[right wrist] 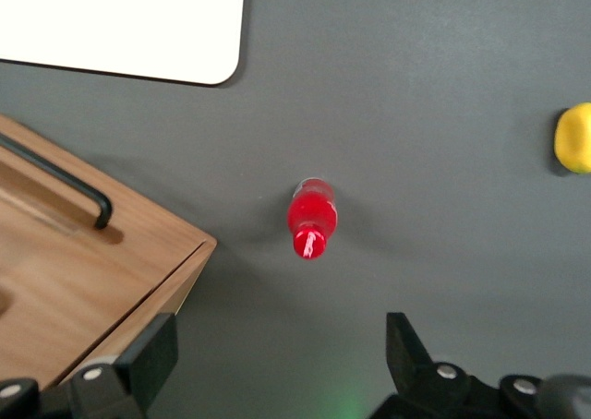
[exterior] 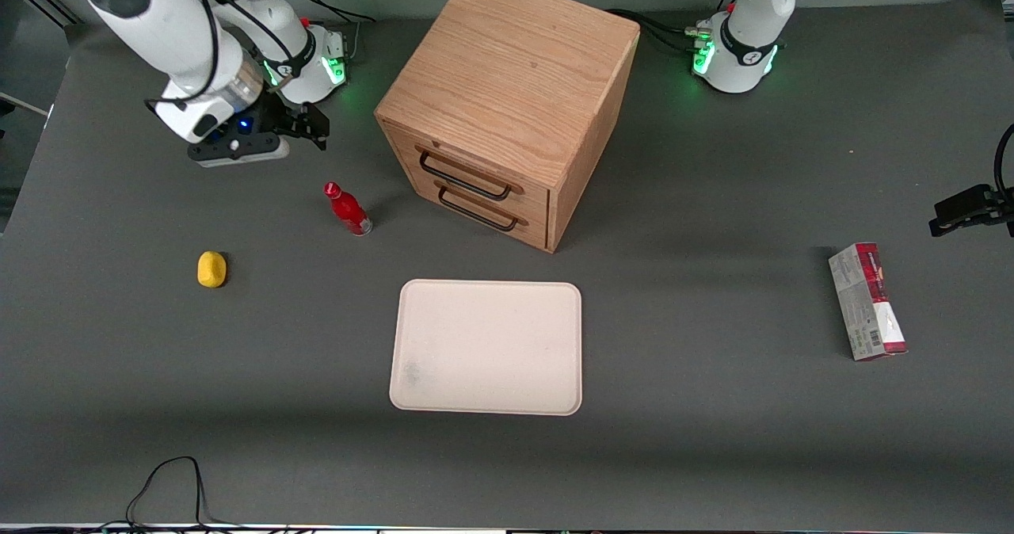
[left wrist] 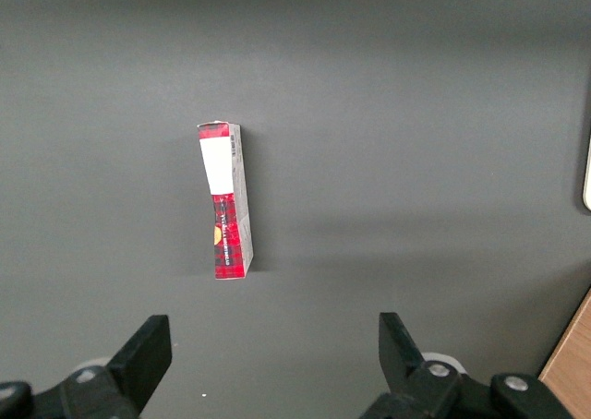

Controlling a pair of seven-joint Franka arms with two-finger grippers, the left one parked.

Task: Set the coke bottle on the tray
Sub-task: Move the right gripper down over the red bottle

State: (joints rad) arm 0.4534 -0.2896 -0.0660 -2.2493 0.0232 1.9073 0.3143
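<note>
The coke bottle (exterior: 347,210) (right wrist: 312,218), small and red with a red cap, stands upright on the dark table beside the cabinet's drawer front. The cream tray (exterior: 487,347) (right wrist: 120,22) lies flat, nearer to the front camera than the bottle, with nothing on it. My gripper (exterior: 305,126) (right wrist: 280,336) hovers above the table, farther from the front camera than the bottle and apart from it. Its fingers are open with nothing between them.
A wooden cabinet (exterior: 507,82) (right wrist: 74,281) with two black-handled drawers stands beside the bottle. A small yellow object (exterior: 211,269) (right wrist: 574,137) lies toward the working arm's end. A red-and-grey carton (exterior: 867,300) (left wrist: 226,202) lies toward the parked arm's end.
</note>
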